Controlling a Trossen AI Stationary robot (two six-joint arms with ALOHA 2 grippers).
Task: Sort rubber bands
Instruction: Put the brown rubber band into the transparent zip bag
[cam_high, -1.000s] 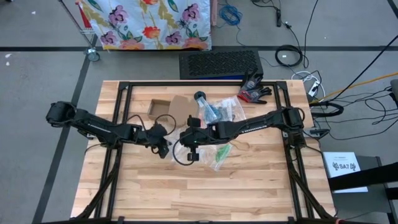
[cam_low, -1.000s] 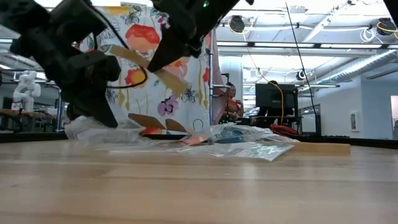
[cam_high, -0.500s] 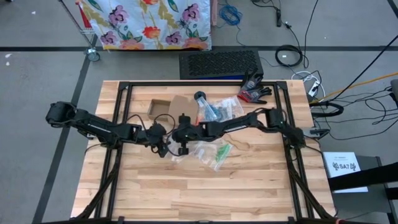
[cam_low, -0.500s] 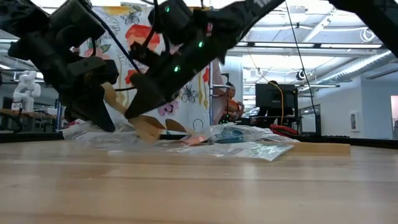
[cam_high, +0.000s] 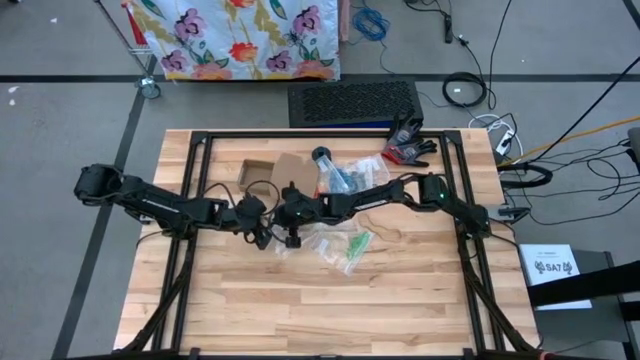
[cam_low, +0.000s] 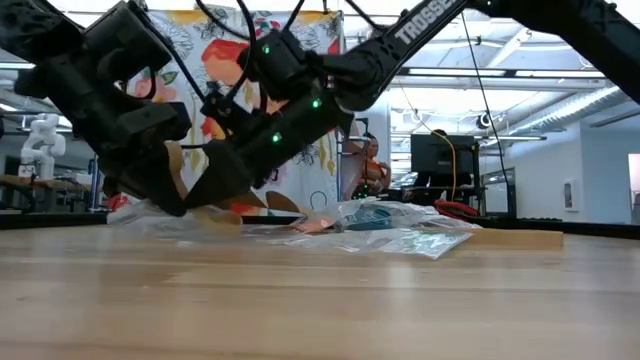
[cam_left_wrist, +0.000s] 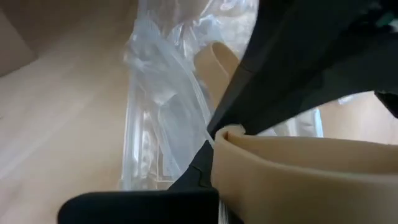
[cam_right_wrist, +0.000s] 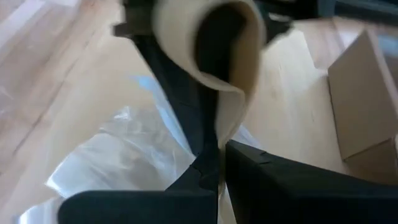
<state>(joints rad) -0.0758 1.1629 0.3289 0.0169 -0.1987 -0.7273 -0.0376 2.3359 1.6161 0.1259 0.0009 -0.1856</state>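
While both grippers meet low over the desk (cam_high: 300, 300) near its middle, the sorting looks barely begun. The left gripper (cam_high: 262, 235) and right gripper (cam_high: 290, 232) are each closed on the same wide tan rubber band (cam_left_wrist: 298, 165), a flat, smooth strip that bends into a soft loop between them, just above the wood. Most of the other rubber bands (cam_high: 360, 243) appear unsorted inside crinkled clear plastic bags (cam_high: 340, 245) lying just beside the grippers; a few green ones show through the film. I see no separate colour piles yet, so nearly all of the work remains. A brown cardboard box (cam_high: 268, 172) with an open flap sits beyond the bags. The desk is pale, banded butcher-block timber.
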